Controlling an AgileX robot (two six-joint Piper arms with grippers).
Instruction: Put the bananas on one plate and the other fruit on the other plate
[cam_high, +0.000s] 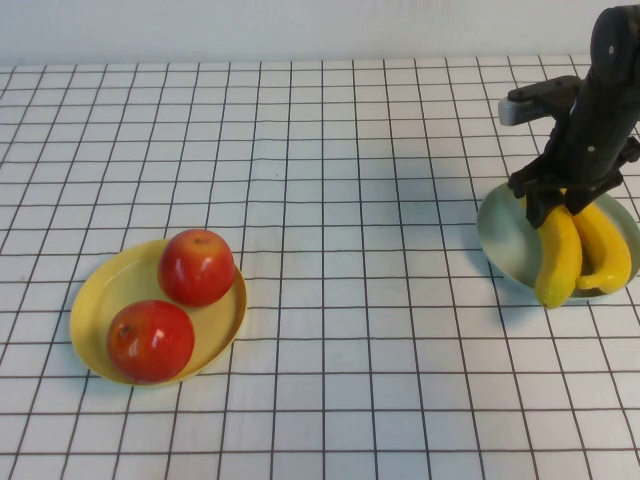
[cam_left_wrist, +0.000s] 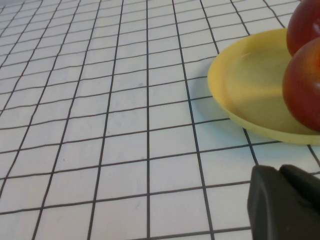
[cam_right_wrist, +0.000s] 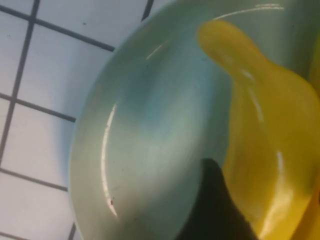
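On your right side, the right gripper (cam_high: 556, 203) stands low over the pale blue-green plate (cam_high: 500, 238), at the plate's far part, and its dark fingers come down onto the upper end of the left banana (cam_high: 578, 255). The bananas lie side by side on this plate; the left one (cam_high: 559, 258) reaches with its near tip over the plate's near rim, the right one (cam_high: 606, 250) curves along the plate's right side. You can see the fingers straddling the top of the left banana, but whether they press on the fruit or stand loose around it — this I cannot tell. In the right wrist view one dark finger (cam_right_wrist: 212, 210) is just beside a banana (cam_right_wrist: 265, 150), with the bare plate surface (cam_right_wrist: 150, 130) next to it. The left gripper does not show in the high view; in the left wrist view only a dark part of it (cam_left_wrist: 282, 202) is seen at the corner, above the checked table (cam_left_wrist: 100, 125) and near the yellow plate (cam_left_wrist: 240, 95) — the state of its fingers I cannot tell. The two red apples (cam_high: 172, 305) rest on the yellow plate at your left, one (cam_high: 197, 266) at the far side and one (cam_high: 150, 340) at the near side, close to each other and well apart from the right gripper.
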